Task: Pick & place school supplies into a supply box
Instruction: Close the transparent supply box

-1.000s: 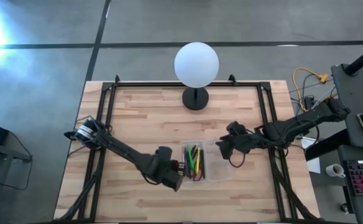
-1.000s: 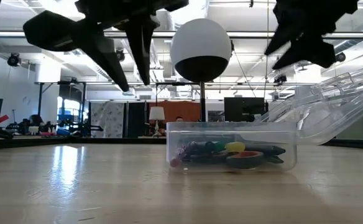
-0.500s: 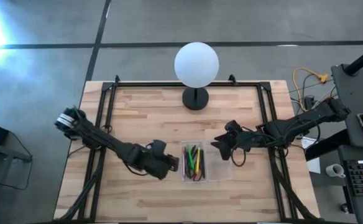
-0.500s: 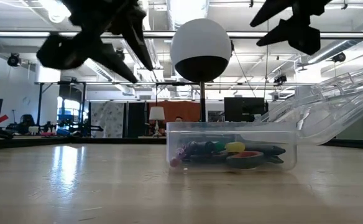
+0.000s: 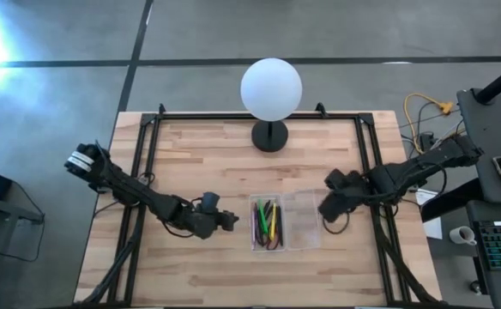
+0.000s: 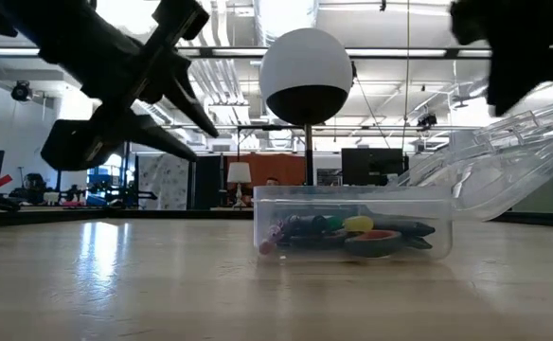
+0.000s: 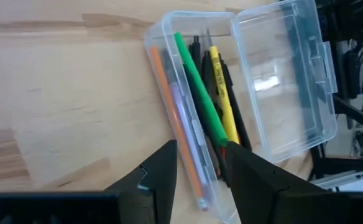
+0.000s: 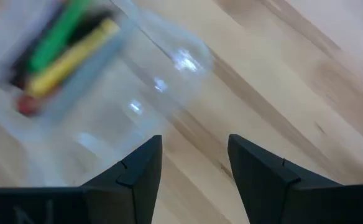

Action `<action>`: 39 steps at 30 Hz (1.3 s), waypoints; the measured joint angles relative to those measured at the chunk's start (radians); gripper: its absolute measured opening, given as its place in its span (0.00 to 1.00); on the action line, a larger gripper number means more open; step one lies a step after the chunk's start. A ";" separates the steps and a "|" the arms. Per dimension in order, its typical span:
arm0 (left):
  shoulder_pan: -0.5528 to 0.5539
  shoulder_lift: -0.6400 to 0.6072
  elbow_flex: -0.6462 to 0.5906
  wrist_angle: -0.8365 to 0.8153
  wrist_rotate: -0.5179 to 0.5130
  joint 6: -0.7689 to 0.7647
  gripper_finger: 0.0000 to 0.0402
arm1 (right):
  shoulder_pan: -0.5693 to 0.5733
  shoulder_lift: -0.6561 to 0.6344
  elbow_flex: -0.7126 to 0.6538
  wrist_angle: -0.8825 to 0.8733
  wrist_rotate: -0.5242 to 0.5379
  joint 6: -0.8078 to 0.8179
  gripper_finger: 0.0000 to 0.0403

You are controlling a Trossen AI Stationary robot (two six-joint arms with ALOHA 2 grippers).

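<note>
The clear supply box [image 5: 269, 223] sits on the table with its lid [image 5: 302, 221] swung open toward the table's right. Inside lie the school supplies [image 7: 197, 118]: green, yellow, orange, pale and dark pens, with the red scissors handle [image 6: 376, 242] seen through the box wall. My left gripper [image 5: 231, 221] hovers open just left of the box, above the table. My right gripper [image 5: 323, 209] hovers open just right of the open lid. Both hold nothing.
A white globe lamp [image 5: 271, 89] on a black stand [image 5: 270, 136] is at the table's far edge, behind the box. Bare wood [image 5: 190, 172] spreads left, near and far of the box. Black frame rails [image 5: 143, 163] run along the table's sides.
My left gripper has drawn back from over the box's left side toward the table's left and now tips lower and more level. My right gripper has pulled away toward the table's right edge, off the lid. The box and its contents have stayed put.
</note>
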 joint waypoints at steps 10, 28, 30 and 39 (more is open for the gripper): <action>0.002 0.002 -0.008 -0.017 0.023 -0.001 0.29 | 0.051 0.002 -0.193 0.039 -0.133 0.177 0.44; 0.038 0.249 0.105 -0.013 0.142 -0.049 0.29 | 0.060 0.000 -0.473 0.773 -0.081 0.297 0.38; 0.049 0.271 0.134 -0.012 0.145 -0.020 0.29 | 0.059 0.000 -0.436 0.774 -0.079 0.262 0.38; 0.123 0.387 0.294 -0.015 0.196 0.148 0.29 | -0.012 0.031 -0.288 0.774 -0.077 0.101 0.38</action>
